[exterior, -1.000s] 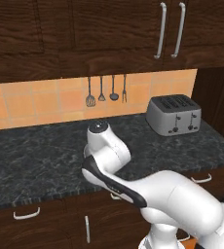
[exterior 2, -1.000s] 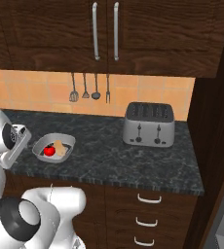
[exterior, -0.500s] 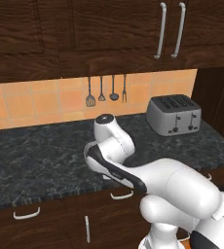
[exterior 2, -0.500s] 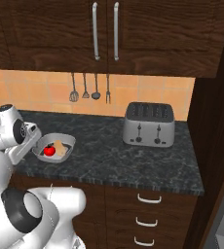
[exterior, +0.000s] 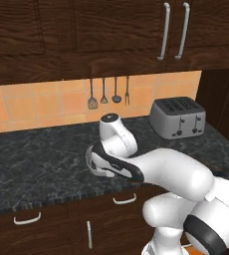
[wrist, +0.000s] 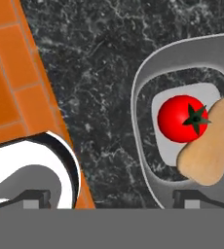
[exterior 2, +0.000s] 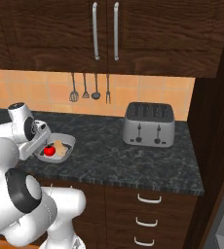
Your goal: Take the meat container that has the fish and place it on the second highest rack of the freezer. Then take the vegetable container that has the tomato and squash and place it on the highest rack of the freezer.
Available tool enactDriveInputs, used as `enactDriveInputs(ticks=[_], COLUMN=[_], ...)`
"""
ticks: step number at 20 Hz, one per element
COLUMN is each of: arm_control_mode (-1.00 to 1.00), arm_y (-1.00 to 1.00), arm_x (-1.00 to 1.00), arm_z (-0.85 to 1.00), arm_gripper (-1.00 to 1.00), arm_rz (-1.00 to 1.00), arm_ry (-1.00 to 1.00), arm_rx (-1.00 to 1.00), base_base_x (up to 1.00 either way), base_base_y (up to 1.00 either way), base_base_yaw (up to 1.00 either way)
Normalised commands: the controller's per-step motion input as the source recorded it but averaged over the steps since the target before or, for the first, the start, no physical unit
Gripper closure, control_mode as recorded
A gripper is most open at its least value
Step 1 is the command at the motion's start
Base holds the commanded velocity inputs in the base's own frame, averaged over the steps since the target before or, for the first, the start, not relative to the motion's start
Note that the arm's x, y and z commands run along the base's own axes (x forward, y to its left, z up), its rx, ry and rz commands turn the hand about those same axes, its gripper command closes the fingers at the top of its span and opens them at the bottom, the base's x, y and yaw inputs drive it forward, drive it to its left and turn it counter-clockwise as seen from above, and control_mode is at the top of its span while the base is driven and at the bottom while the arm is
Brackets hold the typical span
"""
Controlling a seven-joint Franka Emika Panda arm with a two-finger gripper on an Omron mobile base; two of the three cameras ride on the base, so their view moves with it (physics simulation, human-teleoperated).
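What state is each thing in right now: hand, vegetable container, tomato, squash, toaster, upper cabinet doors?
hand: open, empty, above the container.
vegetable container: on the counter, not gripped.
tomato: inside the container.
squash: inside, lying against the tomato.
toaster: upright on the counter, slots empty.
upper cabinet doors: closed.

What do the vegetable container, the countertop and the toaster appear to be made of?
Vegetable container: smooth grey, likely plastic or metal; the matte rim leaves it open.
Countertop: dark polished stone, by its pale veining.
Toaster: brushed metal, by its silver sheen.
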Motion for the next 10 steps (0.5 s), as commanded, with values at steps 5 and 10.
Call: enactDriveInputs(ticks=[5, 10], arm_control_mode=[-1.00, -1.00], arm_y=[0.00, 0.00], arm_x=[0.32, 0.21], arm_z=[-0.30, -0.40], arm_gripper=[-1.00, -1.00], arm_rz=[-0.06, -0.06], arm_ry=[0.00, 0.01], arm_rx=[0.00, 0.00], base_base_x=[0.00, 0.00], base_base_y=[0.00, 0.00], base_base_yaw=[0.00, 0.00])
